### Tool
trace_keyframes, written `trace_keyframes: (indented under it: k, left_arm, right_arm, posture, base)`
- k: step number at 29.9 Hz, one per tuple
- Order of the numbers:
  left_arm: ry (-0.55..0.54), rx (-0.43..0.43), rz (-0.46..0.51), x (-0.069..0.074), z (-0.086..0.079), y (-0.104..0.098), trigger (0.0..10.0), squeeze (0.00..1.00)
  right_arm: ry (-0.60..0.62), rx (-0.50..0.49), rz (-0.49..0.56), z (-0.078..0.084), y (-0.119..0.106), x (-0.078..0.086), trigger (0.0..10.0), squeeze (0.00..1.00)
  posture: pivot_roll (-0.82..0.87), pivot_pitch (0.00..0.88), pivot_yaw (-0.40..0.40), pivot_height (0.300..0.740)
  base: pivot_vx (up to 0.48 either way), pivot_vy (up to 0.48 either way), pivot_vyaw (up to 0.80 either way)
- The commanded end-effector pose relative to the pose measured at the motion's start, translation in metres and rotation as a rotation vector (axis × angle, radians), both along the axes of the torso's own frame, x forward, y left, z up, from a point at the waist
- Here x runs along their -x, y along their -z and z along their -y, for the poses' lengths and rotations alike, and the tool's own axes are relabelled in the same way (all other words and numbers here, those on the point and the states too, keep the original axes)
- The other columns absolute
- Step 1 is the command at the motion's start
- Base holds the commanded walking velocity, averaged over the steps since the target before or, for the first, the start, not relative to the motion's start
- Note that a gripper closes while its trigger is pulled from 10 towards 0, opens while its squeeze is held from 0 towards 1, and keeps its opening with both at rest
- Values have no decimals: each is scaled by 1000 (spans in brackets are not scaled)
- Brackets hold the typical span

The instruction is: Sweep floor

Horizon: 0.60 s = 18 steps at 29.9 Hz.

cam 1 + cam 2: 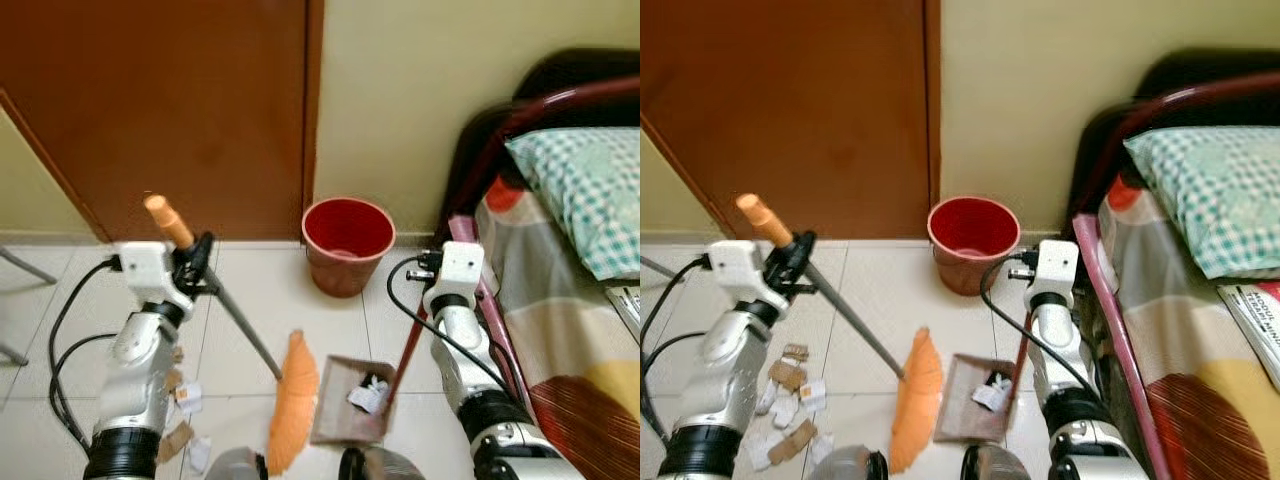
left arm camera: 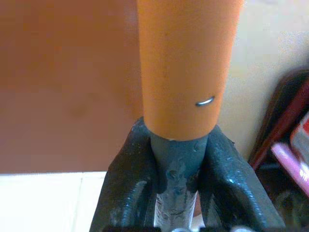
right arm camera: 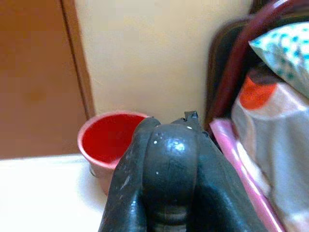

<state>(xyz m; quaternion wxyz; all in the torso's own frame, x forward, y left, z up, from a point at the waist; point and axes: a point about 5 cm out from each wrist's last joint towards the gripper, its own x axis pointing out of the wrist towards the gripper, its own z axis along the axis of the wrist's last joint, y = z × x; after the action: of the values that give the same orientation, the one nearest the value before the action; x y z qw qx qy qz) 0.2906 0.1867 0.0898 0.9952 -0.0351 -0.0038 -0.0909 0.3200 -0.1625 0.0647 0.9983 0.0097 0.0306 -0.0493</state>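
My left gripper [image 1: 198, 258] is shut on the grey shaft of a broom [image 1: 240, 325], just below its orange end cap [image 2: 186, 67]. The broom slants down to its orange head [image 1: 290, 400], which rests on the tiles beside a brown dustpan [image 1: 345, 410]. A few paper scraps [image 1: 368, 393] lie in the pan. My right gripper [image 1: 428, 266] is shut on the top of the dustpan's upright red handle [image 1: 408, 345], near the bed. More paper and cardboard scraps [image 1: 785, 400] lie on the floor by my left arm.
A red bucket [image 1: 347, 240] stands against the wall beyond the dustpan. A brown door [image 1: 180, 100] fills the left of the back wall. A bed [image 1: 560, 300] with a dark red frame [image 1: 490, 140] and a checked pillow [image 1: 585, 190] runs along the right. A grey chair leg [image 1: 20, 265] shows at far left.
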Motion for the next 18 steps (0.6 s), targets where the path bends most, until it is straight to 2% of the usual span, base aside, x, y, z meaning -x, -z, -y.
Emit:
trace_keyframes:
  k: [1,2,4,6,8,14,16,18]
  left_arm:
    - [15,-120,17,1,2,1,10000,0]
    - [-2,-166,32,-1,1,-1,10000,0]
    - [-65,-170,36,-2,-6,-3,10000,0]
    - [-115,-214,64,-3,-13,-7,10000,0]
    - [-121,-275,88,-2,-16,-11,10000,0]
    - [-136,-266,82,1,-18,-9,10000,0]
    - [-179,-281,92,2,-21,-9,10000,0]
    - [-183,-258,87,0,-20,-8,10000,0]
  right_arm:
    - [-25,-46,55,-4,-9,0,10000,0]
    - [-51,-57,77,-7,-15,-1,10000,0]
    - [-67,-74,107,-8,-22,-1,10000,0]
    - [-71,-99,133,-9,-30,-1,10000,0]
    - [-65,-111,175,-8,-43,-4,10000,0]
    - [-74,-138,240,-9,-68,-10,10000,0]
    - [-79,-165,261,-11,-82,-14,10000,0]
    - [-64,-204,259,-12,-93,-21,10000,0]
  posture:
    - [32,22,8,740]
    - [29,43,12,740]
    - [26,33,10,740]
    - [24,33,10,740]
    - [24,41,13,740]
    - [25,44,17,740]
    - [20,46,13,740]
    - [20,45,11,740]
  base:
    - [0,0,0]
    - [0,0,0]
    - [0,0,0]
    - [0,0,0]
    - [0,0,0]
    - [0,0,0]
    - [0,0,0]
    - [0,0,0]
